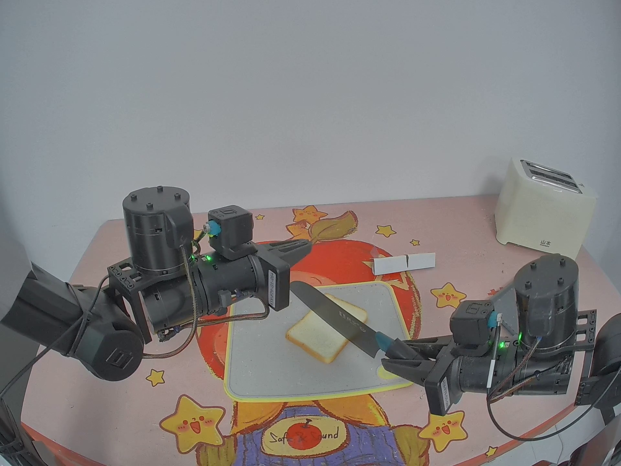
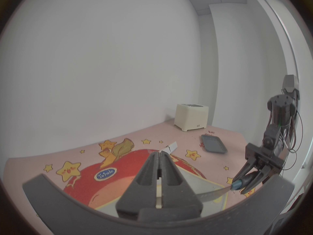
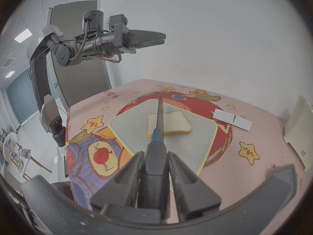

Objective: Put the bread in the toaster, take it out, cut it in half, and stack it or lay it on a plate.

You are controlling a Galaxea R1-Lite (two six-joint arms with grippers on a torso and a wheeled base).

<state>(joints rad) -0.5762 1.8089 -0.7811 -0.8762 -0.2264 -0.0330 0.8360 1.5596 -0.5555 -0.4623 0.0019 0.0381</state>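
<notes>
A slice of white bread (image 1: 317, 343) (image 3: 174, 123) lies flat on the grey cutting board (image 1: 272, 364) (image 3: 195, 146). My right gripper (image 1: 396, 359) (image 3: 156, 162) is shut on the blue-handled knife (image 1: 336, 313) (image 3: 159, 115) at the board's near right corner. The blade slants across the slice; I cannot tell whether it touches. My left gripper (image 1: 304, 248) (image 2: 158, 155) is shut on nothing and hangs in the air over the board's far left corner. The cream toaster (image 1: 543, 208) (image 2: 191, 116) stands at the far right of the table, its slots empty.
A white paper strip (image 1: 404, 262) (image 3: 232, 119) lies just beyond the board. A dark grey tray (image 2: 213, 143) sits on the table between the toaster and my right arm. The pink table's left side and front edge have free room.
</notes>
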